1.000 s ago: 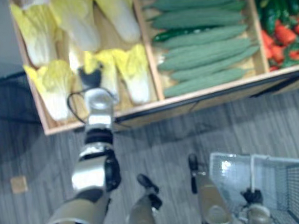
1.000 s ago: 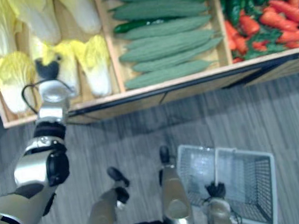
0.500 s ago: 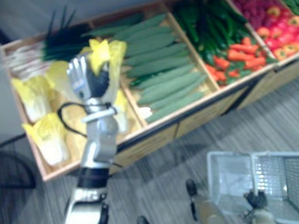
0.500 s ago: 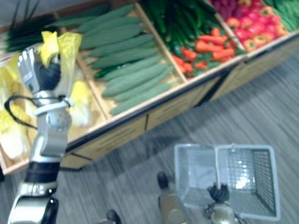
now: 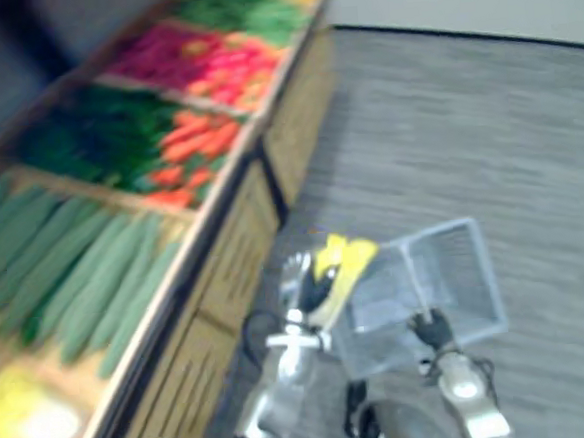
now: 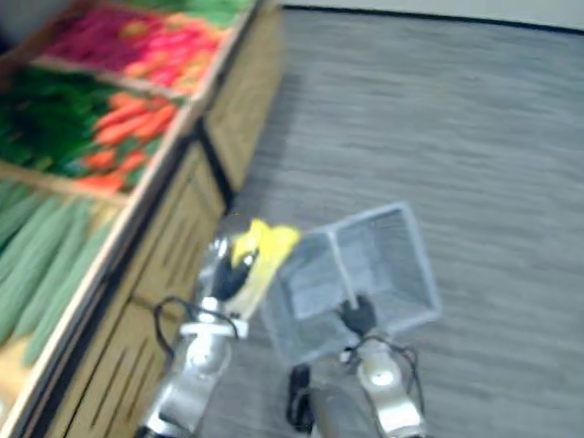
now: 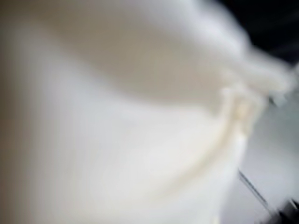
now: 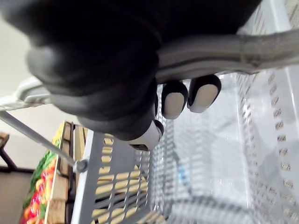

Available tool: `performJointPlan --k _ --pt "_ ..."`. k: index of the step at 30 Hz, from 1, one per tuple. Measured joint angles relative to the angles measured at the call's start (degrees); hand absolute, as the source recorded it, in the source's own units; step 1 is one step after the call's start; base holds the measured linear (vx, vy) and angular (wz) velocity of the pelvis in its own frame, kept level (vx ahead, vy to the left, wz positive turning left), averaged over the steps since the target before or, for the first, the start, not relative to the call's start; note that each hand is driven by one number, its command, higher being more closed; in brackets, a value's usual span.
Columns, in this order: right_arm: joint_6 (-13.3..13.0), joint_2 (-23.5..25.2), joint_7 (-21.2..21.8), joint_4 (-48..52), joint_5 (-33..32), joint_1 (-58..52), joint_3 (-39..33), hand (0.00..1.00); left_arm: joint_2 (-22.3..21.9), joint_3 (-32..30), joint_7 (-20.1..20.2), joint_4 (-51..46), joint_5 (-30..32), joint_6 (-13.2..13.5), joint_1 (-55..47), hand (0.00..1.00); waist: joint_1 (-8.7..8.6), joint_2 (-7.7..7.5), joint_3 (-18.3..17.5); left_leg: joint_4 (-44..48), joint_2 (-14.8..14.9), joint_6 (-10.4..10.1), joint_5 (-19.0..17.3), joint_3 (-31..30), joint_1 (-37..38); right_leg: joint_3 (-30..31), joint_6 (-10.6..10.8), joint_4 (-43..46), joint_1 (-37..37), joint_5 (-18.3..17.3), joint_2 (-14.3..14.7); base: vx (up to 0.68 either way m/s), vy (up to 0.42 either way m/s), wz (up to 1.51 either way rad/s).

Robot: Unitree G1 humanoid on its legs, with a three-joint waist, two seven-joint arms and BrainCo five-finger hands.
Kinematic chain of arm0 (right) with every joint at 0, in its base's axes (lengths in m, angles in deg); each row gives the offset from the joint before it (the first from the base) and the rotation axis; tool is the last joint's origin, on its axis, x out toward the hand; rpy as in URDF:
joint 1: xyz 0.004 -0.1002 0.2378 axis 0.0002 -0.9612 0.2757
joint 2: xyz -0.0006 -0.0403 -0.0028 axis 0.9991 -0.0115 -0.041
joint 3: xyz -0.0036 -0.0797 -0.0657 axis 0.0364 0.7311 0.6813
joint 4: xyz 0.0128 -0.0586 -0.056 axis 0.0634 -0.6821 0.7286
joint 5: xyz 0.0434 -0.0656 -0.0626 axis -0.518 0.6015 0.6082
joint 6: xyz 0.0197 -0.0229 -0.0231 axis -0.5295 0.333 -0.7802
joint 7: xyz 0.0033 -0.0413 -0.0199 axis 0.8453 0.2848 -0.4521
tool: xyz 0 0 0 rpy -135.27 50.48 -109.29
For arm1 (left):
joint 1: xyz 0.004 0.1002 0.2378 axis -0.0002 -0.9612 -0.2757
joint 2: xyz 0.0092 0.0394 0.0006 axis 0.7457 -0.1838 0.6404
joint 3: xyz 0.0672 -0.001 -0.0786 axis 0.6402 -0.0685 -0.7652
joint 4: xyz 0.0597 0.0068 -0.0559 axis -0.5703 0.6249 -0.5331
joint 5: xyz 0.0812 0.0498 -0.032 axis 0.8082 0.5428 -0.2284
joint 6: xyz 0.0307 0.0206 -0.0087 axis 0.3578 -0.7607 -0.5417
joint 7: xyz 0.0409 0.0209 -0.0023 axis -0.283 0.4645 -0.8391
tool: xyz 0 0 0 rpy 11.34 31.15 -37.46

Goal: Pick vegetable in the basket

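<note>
The left hand (image 5: pixel 299 291) was curled round a yellow-leafed cabbage (image 5: pixel 341 260), holding it up at the edge of the grey wire basket (image 5: pixel 466 267) on the side nearest the wooden vegetable stand (image 5: pixel 230 258); the cabbage was not down inside the basket. The right hand (image 8: pixel 93 60) was closed round the basket's handle (image 8: pixel 219 46), fingers wrapped under the bar.
</note>
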Motion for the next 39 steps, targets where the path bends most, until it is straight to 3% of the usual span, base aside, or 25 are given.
performJointPlan --k 1,4,6,8,11,12,13,14,15,16,17,18,19,20,22,25,26,27,28,30,32,34,35,37,39 --pt "-0.29 -0.01 0.27 0.92 -0.01 -0.21 0.96 1.00 -0.26 1.08 0.36 2.30 -0.01 0.43 -0.04 1.00 -0.03 0.22 0.86 2.11 -0.46 -1.65 -0.98 -4.06 -3.03 3.78 -0.11 -0.66 2.82 -2.05 0.63 0.30 -0.048 -1.13" --pt "-0.12 -0.33 0.36 3.16 -0.61 0.19 2.29 1.00 -1.99 2.62 1.16 4.94 -0.06 0.57 -1.58 1.00 0.48 -0.97 1.13 1.37 -3.02 -0.77 -2.38 -5.72 -12.21 8.66 -0.57 -4.01 6.91 -2.32 1.42 0.21 -0.068 -0.80" --pt "-0.11 -0.62 0.36 3.83 -1.31 0.21 3.80 1.00 -2.15 3.07 1.37 5.04 -0.04 0.55 -2.90 1.00 1.72 -1.33 1.28 -5.26 -4.50 -1.16 -1.02 -4.99 -14.82 10.85 -0.54 -6.77 10.12 -2.32 1.45 0.23 -0.035 -0.70" --pt "-0.11 -1.50 0.52 5.98 -2.09 0.08 5.22 1.00 -2.21 3.79 1.56 5.04 0.00 0.45 -3.47 1.00 2.40 -1.17 1.14 -13.82 -5.03 -0.69 3.28 -2.26 -15.67 11.58 0.32 -9.06 12.56 -2.01 1.57 0.25 0.004 -0.39" --pt "-0.11 -1.82 0.70 10.76 -2.26 -0.03 6.42 1.00 -2.39 4.34 2.45 5.42 0.10 0.29 -3.52 1.00 3.63 -2.52 0.26 -21.18 -7.15 2.80 8.59 -0.15 -15.16 13.07 2.61 -7.20 14.40 -5.91 1.43 0.42 0.055 -0.21" --pt "-0.13 -1.32 0.90 12.10 -2.36 -0.40 6.45 1.00 -2.30 4.66 2.49 6.79 0.14 -0.12 -3.51 1.00 3.73 -4.41 -0.73 -23.24 -9.49 4.67 9.99 0.94 -13.25 13.00 5.36 -3.65 14.36 -8.20 -0.24 0.49 0.078 -0.12" --pt "-0.17 -1.23 1.24 13.50 -2.63 -0.90 6.26 1.00 -2.42 4.76 2.49 8.18 0.18 -0.78 -3.19 1.00 3.73 -4.86 -1.00 -26.31 -11.06 5.26 11.46 0.96 -10.62 12.34 6.96 1.84 13.02 -9.13 -1.05 0.58 0.118 -0.18" --pt "-0.20 -0.66 1.90 14.67 -3.59 -1.15 6.38 1.00 -1.85 4.74 2.52 9.78 0.29 -1.19 -3.03 0.00 3.65 -6.25 -1.03 -30.12 -12.51 6.43 16.22 0.74 -6.58 11.53 8.33 13.67 9.64 -9.92 -2.91 0.38 0.089 -0.14" --pt "-0.21 -0.11 2.23 14.89 -4.32 -1.43 6.36 1.00 -1.02 4.83 2.55 10.72 0.39 -1.71 -2.90 0.00 3.40 -7.33 -1.35 -31.28 -13.47 6.58 16.31 0.57 -4.87 10.95 9.56 20.19 7.31 -9.09 -4.23 0.46 0.086 0.04" --pt "-0.54 0.48 2.79 15.72 -5.95 -2.20 6.32 1.00 0.05 5.29 2.58 13.13 0.50 -3.11 -1.84 0.00 2.47 -8.04 -1.37 -33.60 -14.25 6.53 15.84 -0.58 -1.34 9.04 9.17 31.66 3.11 -6.63 -7.42 0.46 0.039 0.39" --pt "-0.68 0.60 3.14 16.64 -7.91 -2.85 6.36 1.00 0.65 5.12 2.57 14.70 0.54 -4.21 -0.66 0.00 1.71 -7.72 -1.24 -34.80 -14.01 6.41 15.30 -2.43 1.41 6.95 5.98 35.26 1.33 -8.67 -9.72 0.45 0.018 0.50" --pt "-0.84 0.90 3.25 16.84 -9.25 -3.03 6.40 1.00 0.93 4.79 2.49 14.84 0.54 -4.89 -0.23 0.00 1.30 -7.68 -1.22 -35.15 -13.76 6.35 15.24 -3.04 2.50 6.18 5.37 35.00 0.73 -9.05 -10.82 0.44 -0.016 0.45" --pt "-0.93 1.21 3.23 17.09 -9.93 -3.32 6.38 1.00 1.08 4.42 2.40 15.10 0.54 -5.29 0.43 0.00 1.18 -7.61 -1.21 -35.15 -13.27 6.07 14.98 -3.70 3.22 5.53 5.18 33.78 0.15 -9.17 -11.62 0.43 -0.069 0.52" --pt "-2.30 1.26 4.46 17.67 -13.47 -4.55 6.54 1.00 1.28 4.03 1.84 17.18 0.84 -5.68 3.63 0.00 1.19 -6.20 -0.91 -35.16 -10.89 4.43 12.94 -5.94 4.83 5.67 5.59 24.68 -1.63 -8.92 -11.47 0.49 -0.140 0.55" --pt "-2.75 1.15 5.48 18.89 -15.27 -5.82 7.03 1.00 1.58 4.06 1.32 20.43 2.38 -5.84 7.26 0.00 0.62 -6.18 -0.94 -35.23 -9.44 3.30 11.89 -8.13 4.89 9.54 8.11 9.92 -3.30 -6.48 -11.25 0.46 -0.253 0.73" --pt "-2.87 0.87 6.97 19.77 -17.61 -8.01 7.19 1.00 1.56 3.93 0.10 24.28 2.77 -7.01 9.98 0.00 -0.38 -6.13 -1.09 -34.74 -7.13 -1.39 7.74 -10.91 7.24 19.81 10.66 -8.67 -3.24 2.92 -10.55 0.42 -0.318 0.52" --pt "-2.83 0.13 7.22 19.82 -18.84 -9.76 8.15 1.00 1.32 3.96 -0.02 24.95 3.36 -7.00 9.59 0.00 -0.25 -5.74 -1.14 -33.47 -5.71 -2.76 4.34 -11.87 9.09 20.04 13.20 -6.36 -2.61 7.26 -10.47 0.48 -0.404 0.34" --pt "-2.76 -0.32 7.30 19.82 -20.23 -10.56 8.73 1.00 0.93 3.96 -0.02 25.59 4.20 -7.05 9.26 0.00 -0.41 -4.43 -1.47 -31.94 -3.98 -3.23 2.76 -12.18 9.41 19.15 12.92 -3.69 -2.56 7.24 -9.40 0.52 -0.392 0.33" --pt "-2.74 -2.24 8.30 19.74 -22.73 -11.74 9.18 1.00 -0.28 3.63 -0.03 26.46 4.83 -7.04 9.04 0.00 -0.52 -2.11 -2.53 -24.31 -1.06 -3.20 2.02 -12.09 6.85 17.00 11.14 -1.56 -2.33 3.74 -7.31 0.51 -0.376 0.47" --pt "-2.72 -3.43 9.02 19.78 -25.29 -11.83 8.99 1.00 -2.30 2.36 -0.11 26.43 4.81 -6.93 9.79 0.00 -1.01 -1.30 -2.00 -5.57 3.07 0.57 5.04 -11.79 -2.81 13.77 8.88 -3.02 0.99 2.53 -6.21 0.49 -0.363 0.52" --pt "-2.54 -3.68 9.08 19.64 -25.37 -13.42 7.69 1.00 -3.89 1.79 -0.16 25.88 4.73 -6.57 9.19 0.00 -1.10 -1.62 -1.05 5.55 4.95 -0.44 4.78 -5.98 -7.10 9.10 7.48 -6.63 9.70 2.18 -6.77 0.46 -0.287 0.70" --pt "-2.70 -3.57 9.32 19.64 -25.14 -14.91 4.47 1.00 -3.82 1.20 -0.53 21.82 4.51 -6.30 8.55 0.00 -0.84 -1.97 -1.02 3.11 3.53 -0.33 4.30 2.50 -9.07 5.15 7.31 -10.04 13.98 2.03 -7.89 0.42 -0.216 0.79" --pt "-2.73 -3.55 9.28 19.59 -24.61 -15.08 1.69 1.00 -3.87 0.23 -0.90 19.41 4.38 -6.16 8.11 0.00 -0.53 -1.22 -1.47 0.52 3.13 -0.16 4.38 7.99 -10.04 3.25 7.33 -11.65 15.16 2.02 -8.19 0.41 -0.157 0.87" --pt "-2.78 -3.51 8.47 16.98 -23.54 -15.16 -6.59 1.00 -4.08 -1.80 -1.65 15.55 3.99 -5.72 6.91 0.00 -0.55 0.47 -2.48 -7.04 2.89 4.14 8.17 24.52 -10.05 -2.24 8.49 -13.50 17.82 1.26 -8.54 0.30 -0.057 0.99" --pt "-2.46 -3.38 6.29 12.72 -21.73 -15.10 -12.26 1.00 -4.15 -2.28 -1.73 13.17 3.69 -5.24 5.20 0.00 -1.76 1.25 -3.14 -12.45 1.32 8.74 10.20 32.28 -8.92 -7.49 10.11 -13.28 20.55 -0.55 -8.50 0.30 -0.020 1.51"
